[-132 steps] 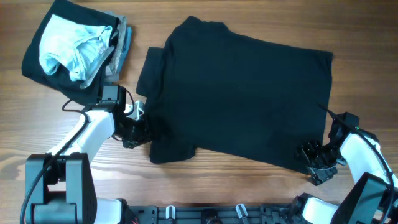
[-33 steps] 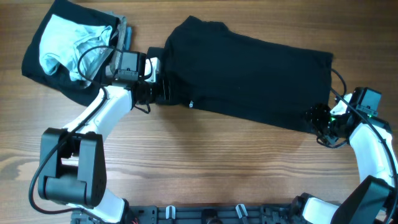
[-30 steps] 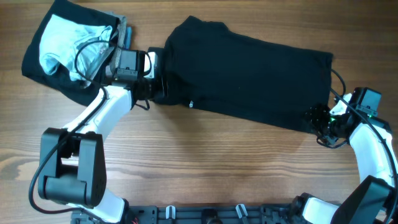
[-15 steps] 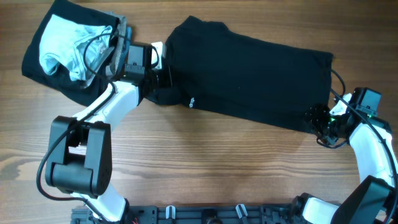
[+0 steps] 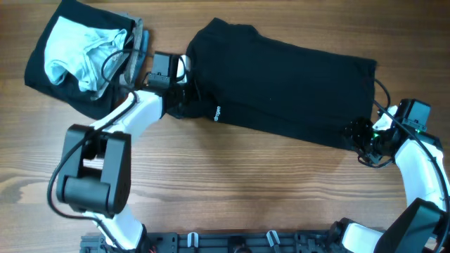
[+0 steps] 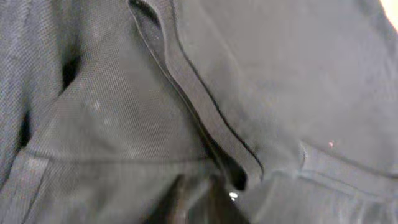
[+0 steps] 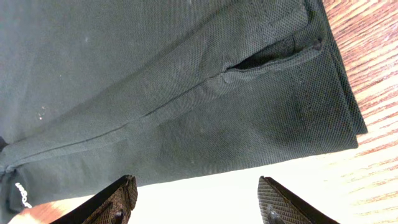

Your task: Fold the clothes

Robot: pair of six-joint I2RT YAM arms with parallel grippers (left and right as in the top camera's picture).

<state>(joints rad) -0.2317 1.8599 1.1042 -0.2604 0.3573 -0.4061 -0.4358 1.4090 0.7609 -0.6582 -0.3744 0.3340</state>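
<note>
Shirt (image 5: 281, 84) (black, the item being worked) is now a narrower band across table's (image 5: 232, 190) far-right half. Near hem got flipped up onto far half, so white logo (image 5: 216, 112) shows on top at L end. L claw (image 5: 185, 88) went from shirt's near-left corner up to sleeve (image 5: 177, 107). It's buried in fabric, can't tell if clenched or grasping. R claw (image 7: 199, 199) released, just beside shirt's near-right corner. Judgement: 1st fold done, sleeve tuck next. Other clothes (image 5: 77, 53) piled at far-left corner.
</note>
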